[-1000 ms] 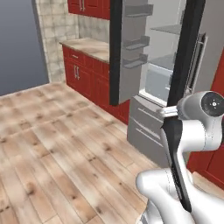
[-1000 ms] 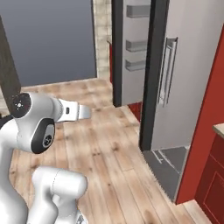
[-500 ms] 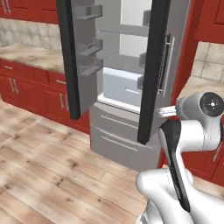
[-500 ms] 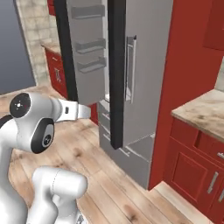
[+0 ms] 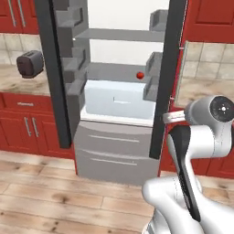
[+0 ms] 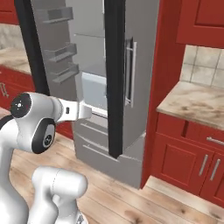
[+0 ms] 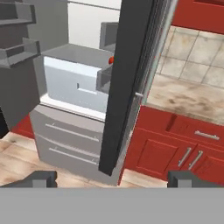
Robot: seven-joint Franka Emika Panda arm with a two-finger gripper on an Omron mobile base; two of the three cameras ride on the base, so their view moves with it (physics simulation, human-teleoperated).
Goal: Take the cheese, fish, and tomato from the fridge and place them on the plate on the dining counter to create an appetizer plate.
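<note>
Red cabinets flank the fridge (image 5: 114, 151), whose doors stand open, exposing the tomato (image 5: 140, 75) on a shelf. The gripper (image 7: 113, 178), fingers spread and empty, faces the fridge from well back, not yet in reach.

We see the fridge (image 5: 114, 91) standing open on the wood-plank floor (image 5: 55, 201), both dark doors swung wide, with pale grey shelves, a pale drawer below them and empty bins along the inside of each door. On the middle shelf (image 5: 119, 73) a small round red tomato (image 5: 140, 75) sits near the right-hand door bins, and it shows as a red spot behind the door edge in the hand view (image 7: 111, 60). To the left of the fridge a beige marbled counter (image 5: 18, 82) on red cabinets carries a dark toaster (image 5: 30, 64), and a like counter (image 6: 197, 103) runs to its right.
</note>
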